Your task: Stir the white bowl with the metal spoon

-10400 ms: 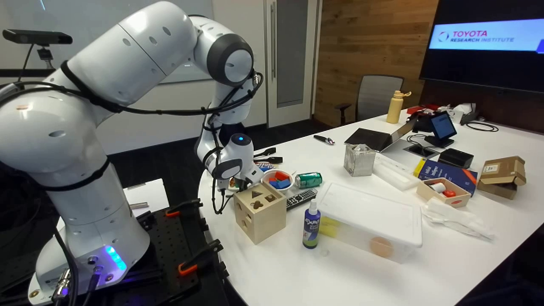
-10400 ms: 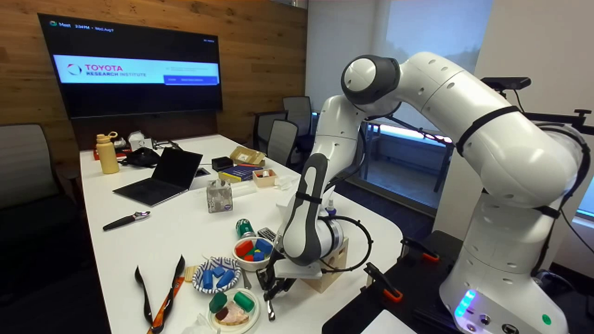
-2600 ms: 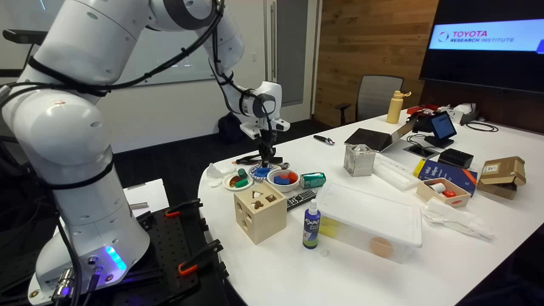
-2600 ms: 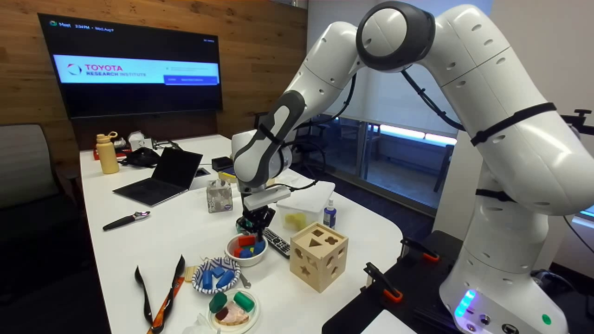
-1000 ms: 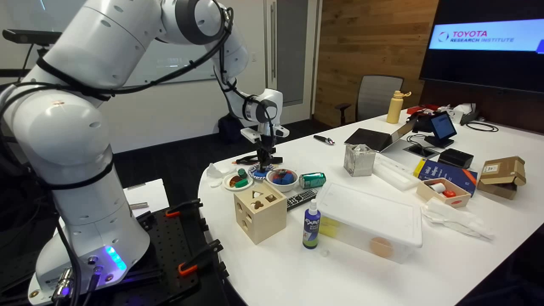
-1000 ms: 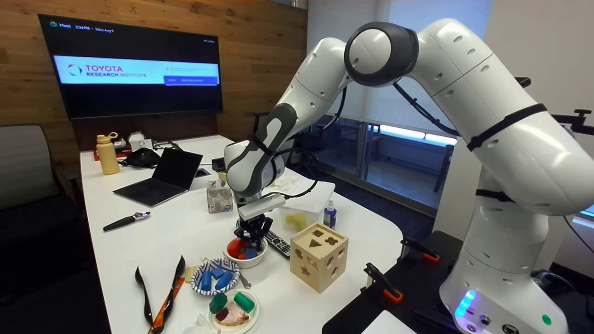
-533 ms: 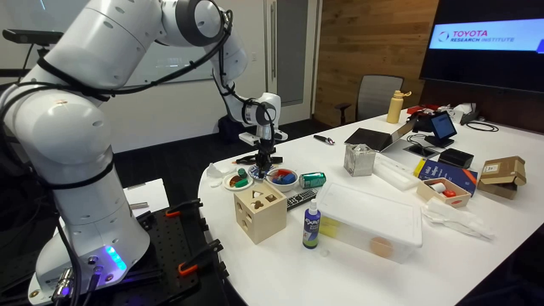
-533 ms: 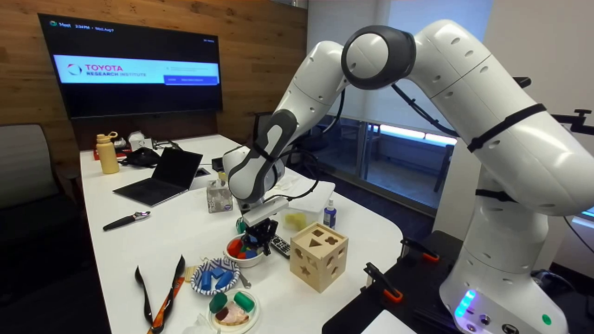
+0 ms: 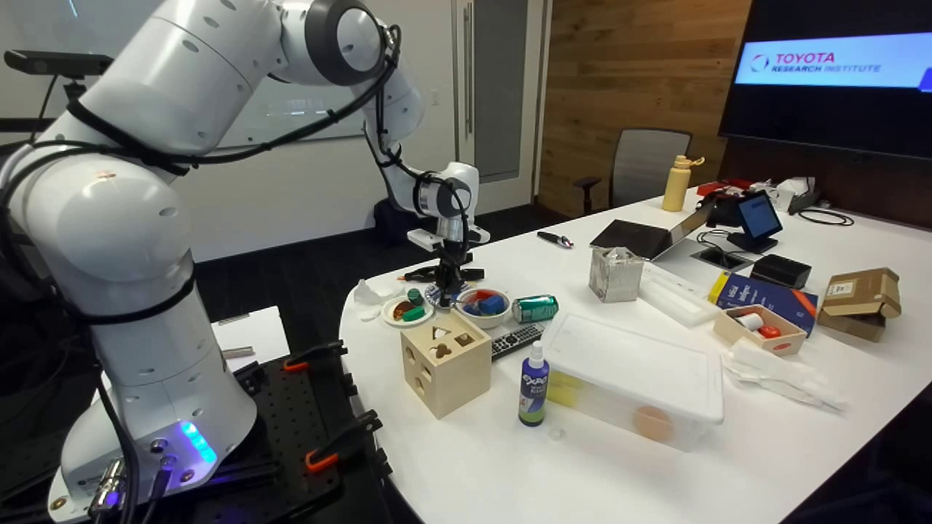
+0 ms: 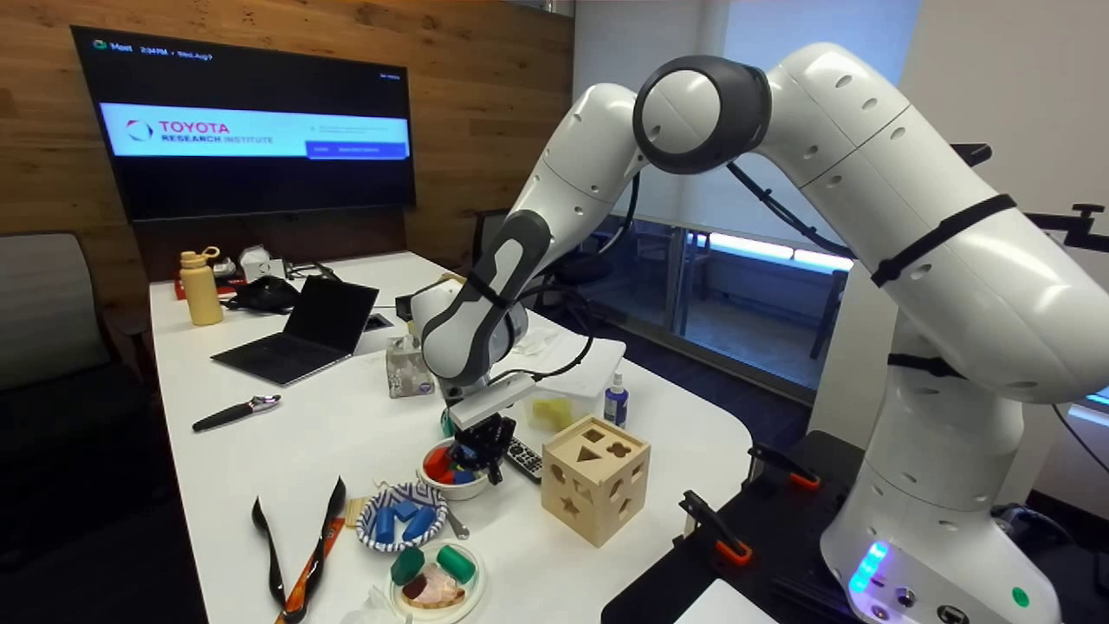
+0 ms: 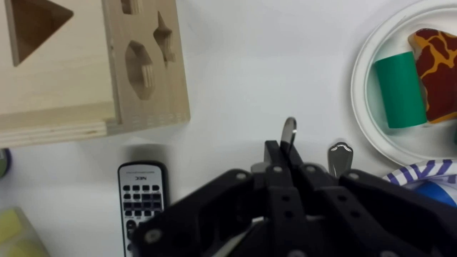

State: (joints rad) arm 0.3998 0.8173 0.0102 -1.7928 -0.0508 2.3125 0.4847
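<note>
My gripper (image 11: 285, 151) is shut on the metal spoon (image 11: 289, 130); one end of its handle sticks out past the fingertips in the wrist view. The spoon's other end is hidden behind the gripper there. The white bowl (image 9: 486, 321) holds red and blue blocks and shows in both exterior views (image 10: 463, 491). My gripper is low at the bowl's rim, on the side toward the patterned bowl in an exterior view (image 9: 445, 297); in an exterior view it covers part of the blocks (image 10: 494, 472). How deep the spoon sits among the blocks cannot be told.
A wooden shape cube (image 10: 595, 485) and a remote (image 9: 517, 339) stand close by. A green can (image 9: 535, 308) is beside the bowl. A patterned bowl (image 10: 371, 530) with blue blocks, a plate (image 10: 475, 589) with toy food and another metal utensil (image 11: 340, 159) lie near.
Over the earlier frames, my gripper went from the spoon's place on the table to the white bowl. The blocks inside have shifted. In the last second it turned and moved slightly at the rim.
</note>
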